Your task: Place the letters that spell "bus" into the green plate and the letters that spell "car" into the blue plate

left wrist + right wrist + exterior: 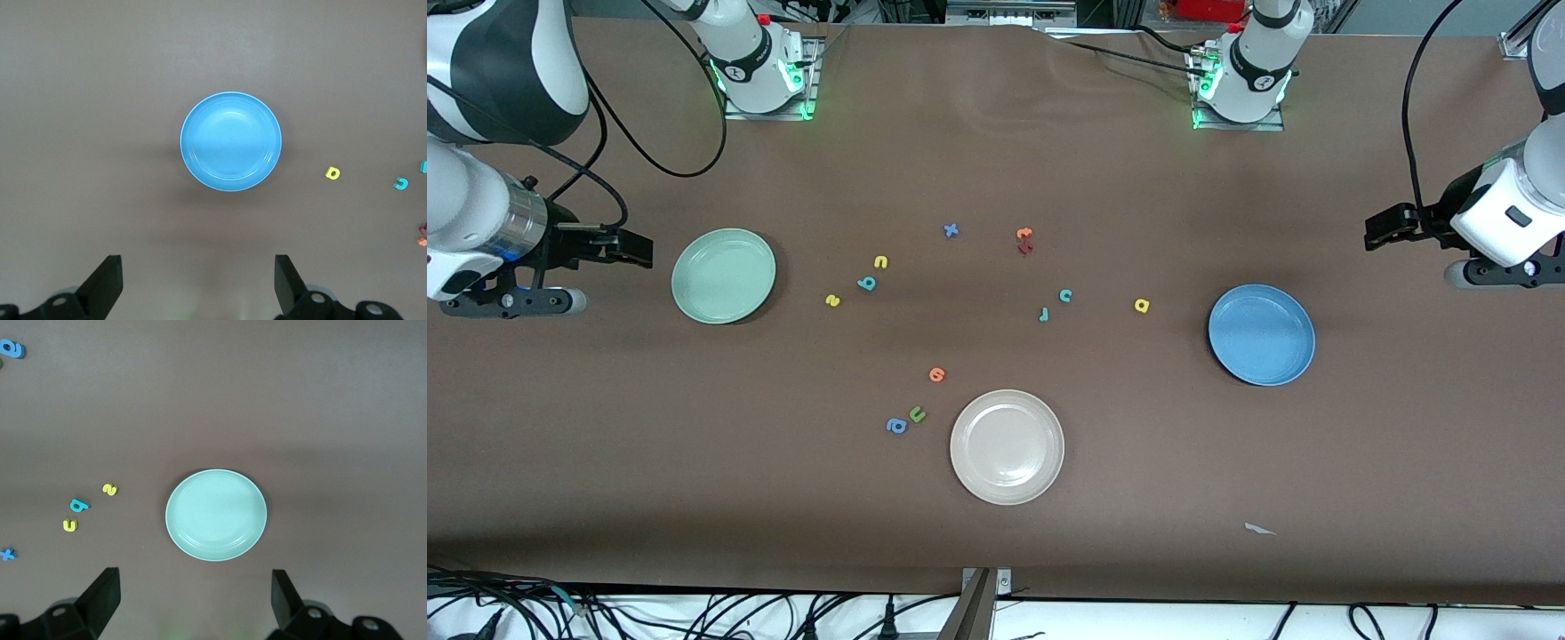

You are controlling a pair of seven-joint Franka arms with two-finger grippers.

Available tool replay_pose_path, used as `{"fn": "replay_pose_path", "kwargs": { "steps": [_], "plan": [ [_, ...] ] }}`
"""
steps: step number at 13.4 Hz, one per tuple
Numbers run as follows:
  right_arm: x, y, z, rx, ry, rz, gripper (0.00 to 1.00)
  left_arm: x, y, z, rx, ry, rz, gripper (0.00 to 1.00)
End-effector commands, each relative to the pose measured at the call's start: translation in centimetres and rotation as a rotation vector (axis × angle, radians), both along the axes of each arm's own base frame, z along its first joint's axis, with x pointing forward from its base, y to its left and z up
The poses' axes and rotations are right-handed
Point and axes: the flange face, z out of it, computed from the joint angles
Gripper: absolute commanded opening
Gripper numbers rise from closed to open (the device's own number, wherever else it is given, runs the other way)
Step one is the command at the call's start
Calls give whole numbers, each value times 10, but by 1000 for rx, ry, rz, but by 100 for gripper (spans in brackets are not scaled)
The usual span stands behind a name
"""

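The green plate lies empty toward the right arm's end. Beside it are the yellow "u", teal "b" and yellow "r". The blue plate lies empty toward the left arm's end. Near it are the teal "s", teal "l" and yellow "D". My right gripper hangs open and empty over bare table at its end. My left gripper does the same at its own end.
A cream plate sits nearest the front camera. Beside it lie an orange letter, a green "c" and a blue "a". A blue "x" and orange and dark red letters lie nearer the bases.
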Motion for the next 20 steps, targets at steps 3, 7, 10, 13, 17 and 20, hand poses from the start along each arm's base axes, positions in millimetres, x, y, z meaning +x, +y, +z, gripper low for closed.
{"fn": "replay_pose_path", "kwargs": {
  "steps": [3,7,10,13,17,20],
  "plan": [
    [-5,7,1,-1,-7,-15,100,1,2,5,13,6,-22,100],
    [-5,7,2,-1,-9,-15,100,1,2,4,13,8,-22,100],
    [-5,7,1,-1,-6,-15,100,1,2,3,13,9,-22,100],
    [-9,31,-8,-19,2,-92,100,1,2,0,13,15,-23,100],
    [-28,99,-53,-70,13,-276,100,0,-3,-5,10,26,-29,100],
    [-47,146,-97,-76,-23,-382,100,-2,-36,-42,-70,86,-47,100]
  ]
}}
